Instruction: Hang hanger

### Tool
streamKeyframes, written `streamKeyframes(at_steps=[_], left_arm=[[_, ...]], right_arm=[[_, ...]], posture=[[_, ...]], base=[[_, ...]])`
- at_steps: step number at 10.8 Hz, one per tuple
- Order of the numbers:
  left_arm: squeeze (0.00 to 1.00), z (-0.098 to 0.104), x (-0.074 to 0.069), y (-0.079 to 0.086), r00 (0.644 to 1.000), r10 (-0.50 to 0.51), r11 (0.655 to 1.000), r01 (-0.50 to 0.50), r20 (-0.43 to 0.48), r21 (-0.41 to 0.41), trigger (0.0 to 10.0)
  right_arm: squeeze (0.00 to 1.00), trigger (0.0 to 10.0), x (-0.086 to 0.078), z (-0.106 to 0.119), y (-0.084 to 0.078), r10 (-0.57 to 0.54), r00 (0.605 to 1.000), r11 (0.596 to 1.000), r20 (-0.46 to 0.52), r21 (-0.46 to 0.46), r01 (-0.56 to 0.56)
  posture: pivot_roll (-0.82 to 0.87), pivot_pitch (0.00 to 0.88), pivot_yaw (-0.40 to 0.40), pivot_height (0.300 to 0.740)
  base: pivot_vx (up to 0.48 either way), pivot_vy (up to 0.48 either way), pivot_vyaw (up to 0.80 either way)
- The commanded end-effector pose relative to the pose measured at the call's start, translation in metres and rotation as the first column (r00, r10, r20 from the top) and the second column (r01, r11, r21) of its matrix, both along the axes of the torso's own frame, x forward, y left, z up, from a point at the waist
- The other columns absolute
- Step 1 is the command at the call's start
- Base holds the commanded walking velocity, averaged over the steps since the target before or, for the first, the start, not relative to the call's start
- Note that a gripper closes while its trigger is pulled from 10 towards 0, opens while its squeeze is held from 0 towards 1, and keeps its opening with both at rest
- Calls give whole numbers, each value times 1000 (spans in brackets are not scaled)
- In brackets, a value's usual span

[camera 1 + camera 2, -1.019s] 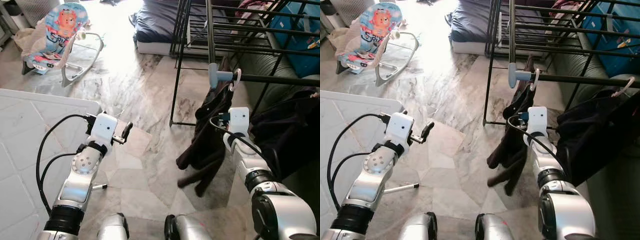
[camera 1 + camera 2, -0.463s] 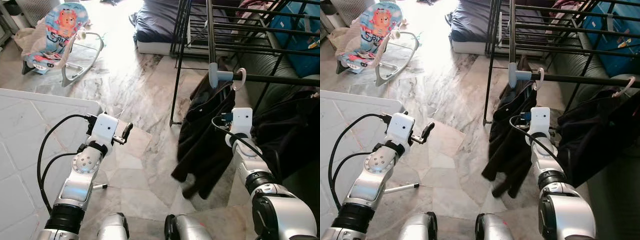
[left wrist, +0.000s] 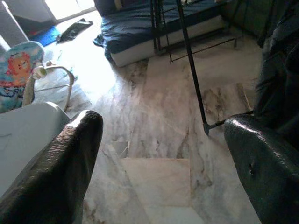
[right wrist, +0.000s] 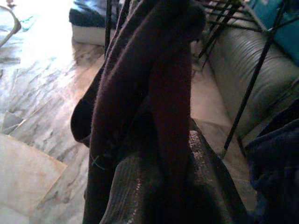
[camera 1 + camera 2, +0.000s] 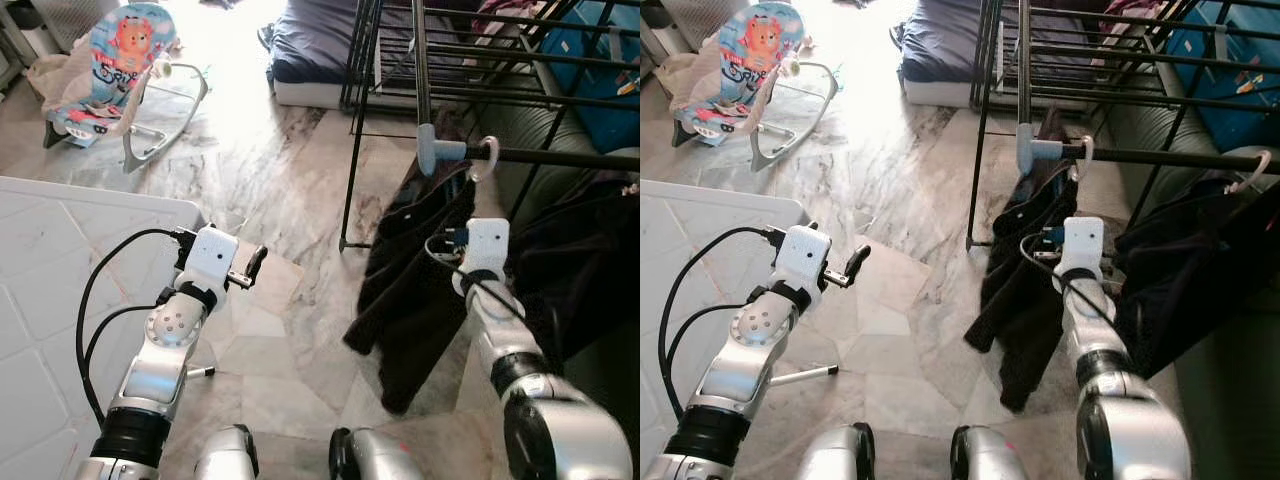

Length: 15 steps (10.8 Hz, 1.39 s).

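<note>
Overhead, hanger (image 5: pixel 487 152) hook on rail (image 5: pixel 560 157) — garment (image 5: pixel 415 270) hanging lengthwise.

Under me the marble floor (image 5: pixel 290 190) is pale with grey and brown veins, and strong light washes it almost white farther ahead. To my left lies a white table, its corner reaching toward the middle. Beyond it, a baby bouncer (image 5: pixel 115 65) with a cartoon print stands on the floor. Straight ahead, a dark blue mattress (image 5: pixel 315 45) rests on a low white base. To my right, a black metal drying rack (image 5: pixel 470 50) stands over a grey-green sofa (image 5: pixel 525 125), with a blue bag (image 5: pixel 600 60) behind its bars.
</note>
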<state>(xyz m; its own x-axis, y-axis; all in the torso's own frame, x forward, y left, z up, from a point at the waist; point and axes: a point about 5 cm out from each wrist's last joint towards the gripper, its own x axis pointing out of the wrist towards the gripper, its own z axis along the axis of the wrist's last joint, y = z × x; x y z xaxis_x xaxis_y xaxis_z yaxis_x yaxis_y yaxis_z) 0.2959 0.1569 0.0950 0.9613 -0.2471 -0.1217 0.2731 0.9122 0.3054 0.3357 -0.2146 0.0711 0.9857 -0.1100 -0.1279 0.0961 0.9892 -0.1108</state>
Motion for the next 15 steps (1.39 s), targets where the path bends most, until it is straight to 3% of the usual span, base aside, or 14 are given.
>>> streamKeyframes(at_steps=[1, 2, 4, 5, 6, 8, 15], left_arm=[[0, 10, -2, 0, 999, 27, 999, -26, 44, -22, 10000], [0, 14, -5, 0, 998, 34, 999, -33, 57, -23, 10000], [0, 9, -18, 6, 998, 46, 997, -43, 46, -70, 10000], [0, 7, -23, 6, 998, 47, 996, -43, 44, -78, 10000], [0, 9, -24, 3, 998, 47, 996, -43, 47, -79, 10000], [0, 14, -28, -10, 998, 20, 995, -13, 62, -98, 10000], [0, 14, -24, -12, 998, 19, 995, -14, 53, -102, 10000]], right_arm=[[0, 5059, 3, 21, -3, -2, 992, 1000, 126, -5, 3], [0, 10000, -3, 24, -2, 10, 987, 1000, 158, -14, -8], [0, 10000, -35, 14, 9, 20, 985, 1000, 169, -8, -19], [0, 10000, -57, 6, 21, 32, 989, 999, 146, 8, -34], [0, 10000, -66, 2, 28, 38, 991, 999, 125, 14, -40], [0, 10000, -68, 6, 31, 14, 994, 1000, 108, 20, -16], [0, 10000, -65, 8, 28, -33, 998, 999, 56, 28, 32]], posture=[[3, 147, -45, 740], [0, 149, -45, 740], [-17, 138, -47, 740], [-16, 135, -50, 740], [-19, 134, -49, 740], [-17, 135, -49, 740], [-18, 126, -47, 740]], base=[[0, 0, 0], [0, 0, 0], [0, 0, 0], [0, 0, 0], [0, 0, 0], [-137, 0, 0], [-319, 0, 0]])
